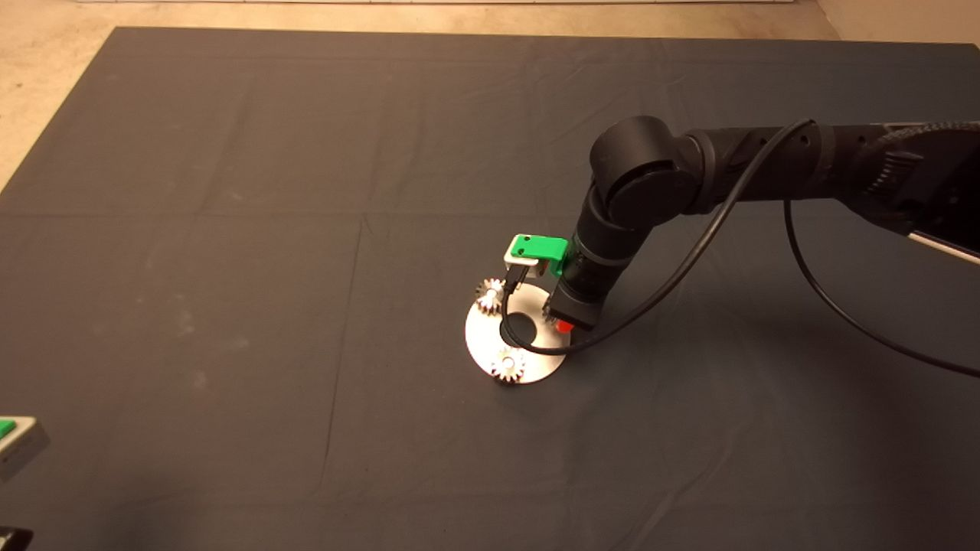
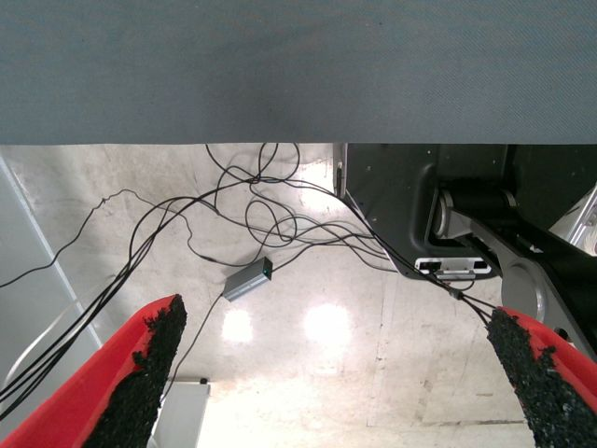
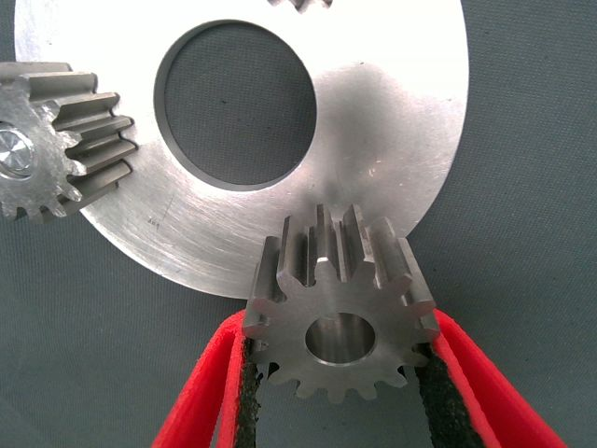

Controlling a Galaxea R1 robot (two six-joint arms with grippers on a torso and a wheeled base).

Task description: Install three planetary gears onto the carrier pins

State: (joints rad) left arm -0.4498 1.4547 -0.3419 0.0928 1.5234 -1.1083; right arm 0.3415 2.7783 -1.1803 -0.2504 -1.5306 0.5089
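Your right gripper (image 3: pixel 340 373) pinches a gear (image 3: pixel 338 308) at the plate's (image 1: pixel 478 340) 3 o'clock edge, its bore showing no pin. Two more gears sit on pins, at 6 o'clock (image 1: pixel 507 366) and 10 o'clock (image 1: pixel 490 294). Your left gripper (image 2: pixel 336 373) waits spread at the desk's (image 1: pixel 230 229) lower-left corner.
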